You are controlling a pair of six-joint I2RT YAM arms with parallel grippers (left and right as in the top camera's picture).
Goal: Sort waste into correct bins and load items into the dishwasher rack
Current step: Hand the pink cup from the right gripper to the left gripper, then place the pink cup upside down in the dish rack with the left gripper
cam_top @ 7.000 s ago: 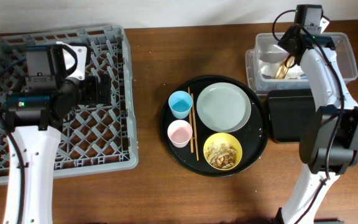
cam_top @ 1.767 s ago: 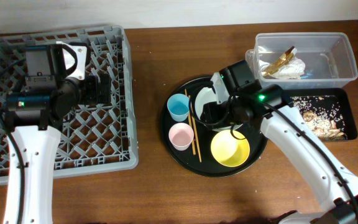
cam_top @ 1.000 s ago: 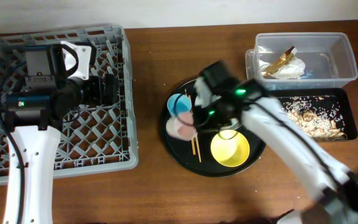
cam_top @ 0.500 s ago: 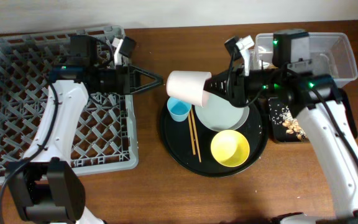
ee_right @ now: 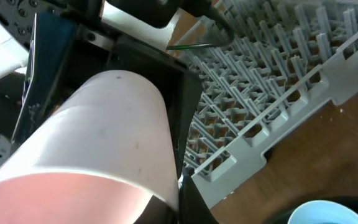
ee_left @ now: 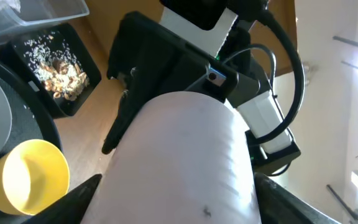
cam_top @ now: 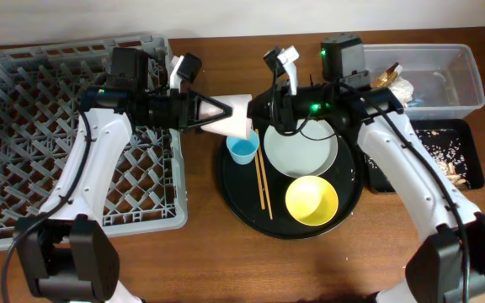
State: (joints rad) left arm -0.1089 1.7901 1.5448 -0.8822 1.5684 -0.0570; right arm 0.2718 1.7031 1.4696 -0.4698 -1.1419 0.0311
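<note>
The small pink cup (cam_top: 236,116) hangs on its side in the air between the grey dishwasher rack (cam_top: 82,220) and the round black tray (cam_top: 234,189). My right gripper (cam_top: 259,109) is shut on its rim, one finger inside. My left gripper (cam_top: 226,109) has its fingers against both sides of the cup's base. The cup fills the left wrist view (ee_left: 185,162) and the right wrist view (ee_right: 104,137). On the round tray are the light-blue cup (cam_top: 243,151), the chopsticks (cam_top: 262,181), the grey plate (cam_top: 301,151) and the yellow bowl (cam_top: 311,200).
The clear tub (cam_top: 445,80) at the back right holds the white tissue (cam_top: 398,87) and the wrapper (cam_top: 386,77). The shallow black tray (cam_top: 457,151) in front of it holds food scraps (cam_top: 445,164). The rack (ee_right: 278,93) lies just left of the cup.
The right gripper has carried the pink cup left toward the rack. The left gripper has reached out and its fingers are now around the cup's base.
</note>
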